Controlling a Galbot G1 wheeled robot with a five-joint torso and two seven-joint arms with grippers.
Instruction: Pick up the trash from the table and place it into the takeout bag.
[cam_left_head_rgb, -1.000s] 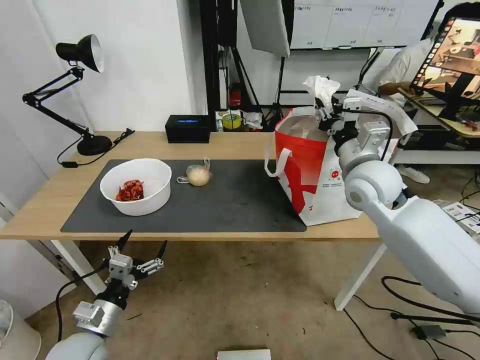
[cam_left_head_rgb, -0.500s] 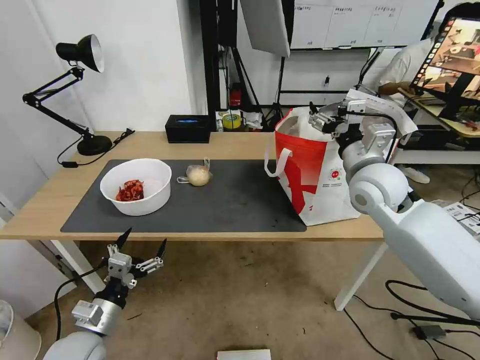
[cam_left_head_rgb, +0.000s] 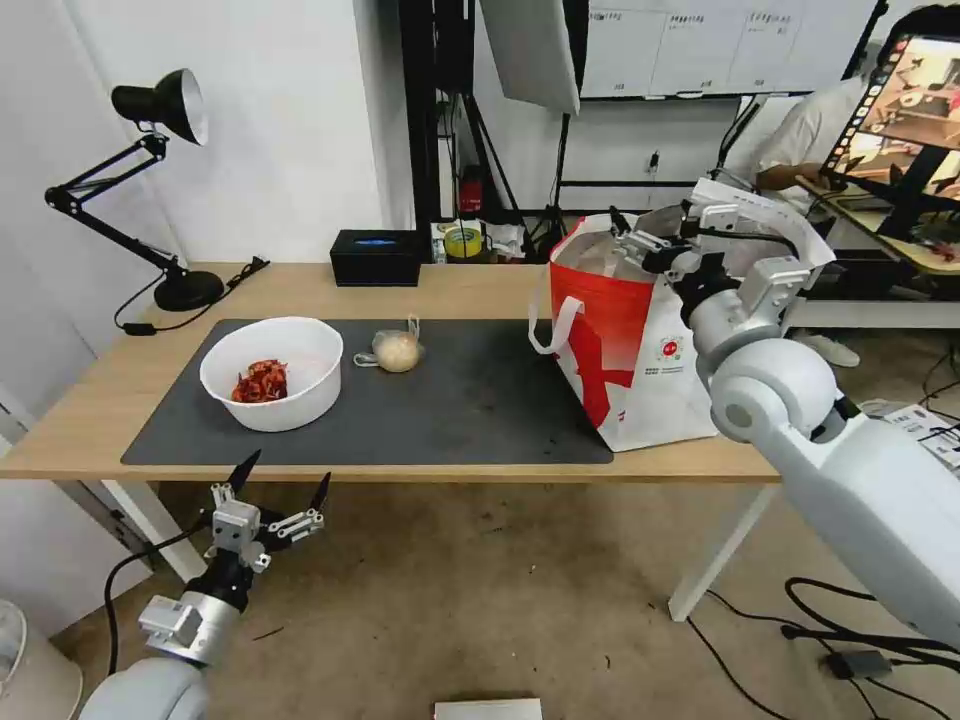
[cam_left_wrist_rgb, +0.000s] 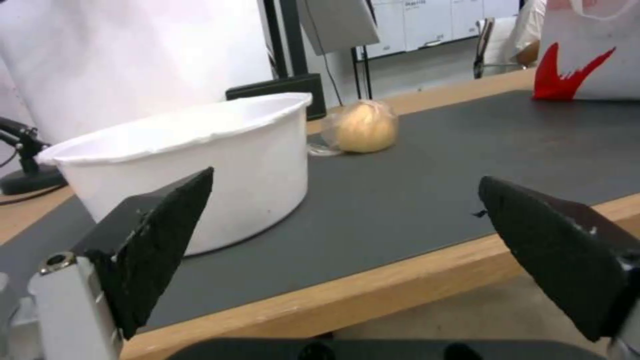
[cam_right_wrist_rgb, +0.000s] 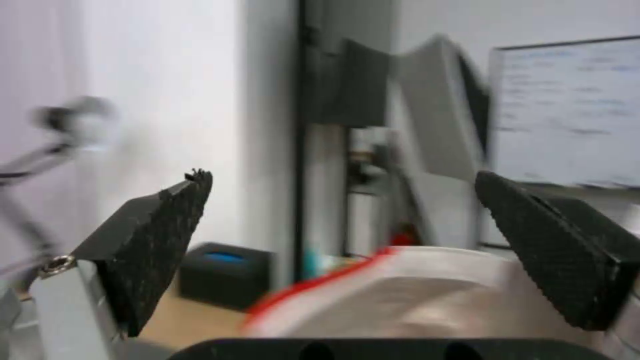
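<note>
You see right gripper (cam_left_head_rgb: 632, 233) above open mouth of takeout bag (cam_left_head_rgb: 640, 360), jaws spread wide, nothing between them (right wrist view blurred). Bag stands on right end of table (cam_left_head_rgb: 90, 410), partly on dark mat (cam_left_head_rgb: 480, 400). White bowl (cam_left_head_rgb: 272, 372) with red scraps sits on left part of mat, small clear bag with beige lump (cam_left_head_rgb: 396, 350) just beside it. Left gripper (cam_left_head_rgb: 280, 478) waits just in front of table front edge, wide open, empty

Bright, even light; blurred right-wrist view
</note>
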